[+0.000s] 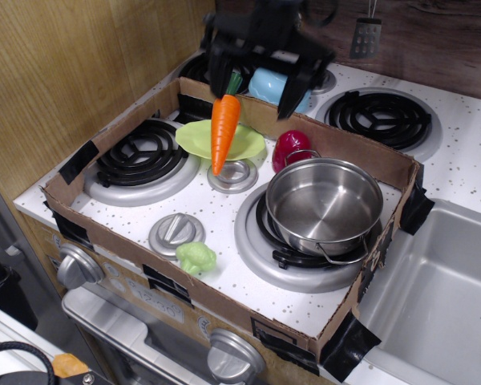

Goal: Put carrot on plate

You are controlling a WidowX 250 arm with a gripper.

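Jaws stood wide apart above the carrot, leaning at the plate's 12 o'clock side; best to retreat straight upward.

Gripper sits high at the back of the stove, jaws spread wide, blurred. Carrot hangs point-down just below it, green top near the left jaw; can't tell if they're touching. Carrot overlaps the lime-green plate, tip over the small silver disc. Plate lies btwn the left burner & the red toy. Steel pot on front-right burner. Broccoli toy near front edge, beside a knob. Blue bowl behind the gripper. Cardboard wall rings the lot.
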